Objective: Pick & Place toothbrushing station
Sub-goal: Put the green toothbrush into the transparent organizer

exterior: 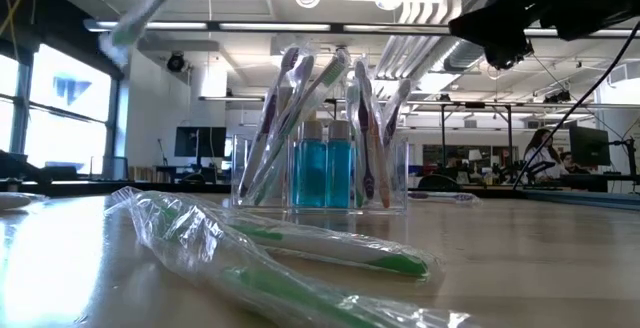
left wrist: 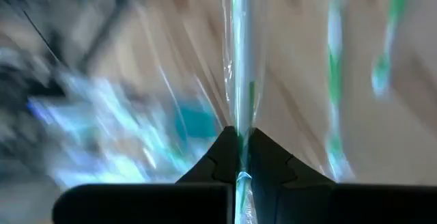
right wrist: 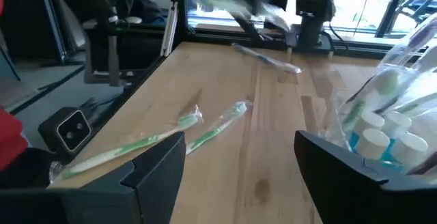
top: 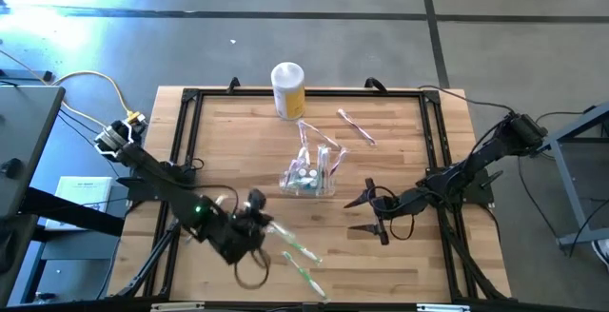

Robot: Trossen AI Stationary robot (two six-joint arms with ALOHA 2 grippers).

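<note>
The toothbrushing station [top: 309,177], a see-through holder with several toothbrushes and four blue bottles, stands on the middle of the table [exterior: 325,153]. My left gripper [top: 262,219] is near the front left, raised, shut on a green toothbrush in a clear wrapper [left wrist: 240,80]; it shows blurred in the low view [exterior: 135,18]. Two more wrapped green toothbrushes [top: 303,250] [top: 306,282] lie flat on the table beside it [right wrist: 140,142]. My right gripper [top: 362,214] stands open to the right of the station, with nothing between its fingers [right wrist: 239,162]. My left gripper pinches the wrapped green toothbrush [left wrist: 240,138] between its two shut fingers. The toothbrush runs on past the fingertips, along the way they point. It is lifted clear of the table, slanting. Blur hides which part of the toothbrush the fingers have.
A yellow canister with a white lid [top: 288,88] stands at the far edge. A wrapped pink toothbrush [top: 357,127] lies right of it. A black frame [top: 186,131] runs round the wooden table. People and desks show in the room beyond.
</note>
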